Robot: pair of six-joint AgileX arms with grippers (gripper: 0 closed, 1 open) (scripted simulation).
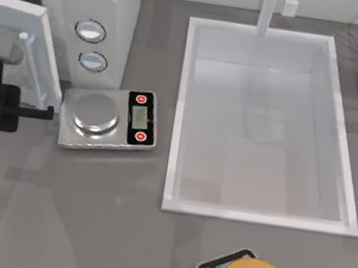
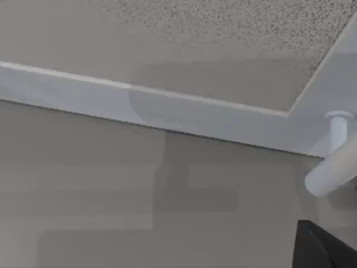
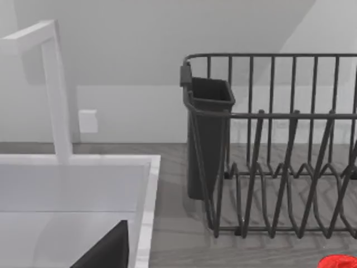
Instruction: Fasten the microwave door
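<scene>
Nearest to us, our left hand (image 1: pixel 35 112) sits at the left edge of the worktop (image 1: pixel 87 214), its dark fingers reaching toward the free edge of the microwave door (image 1: pixel 33 53). We cannot tell how far the hand is open, and we cannot tell whether it touches the door or stops just short of it; it appears to hold nothing. In the left wrist view the door's speckled window and white frame lie very close in front of the camera, with the handle (image 2: pixel 334 162) just off to one side.

The door stands ajar, swung out from the microwave (image 1: pixel 97 2) at the top left. Just beside the hand lies the silver scale (image 1: pixel 109 121), nearly under the door's lower corner. The risk, as we judge it, is that a push made too low or too wide catches the scale and shoves it along, or that the fingers slip off the thin frame edge, so the door stays partly open.

Farther off are the sink (image 1: pixel 182 108) and, at the top right corner, the dish rack (image 3: pixel 279 145) near which our right arm is parked.
</scene>
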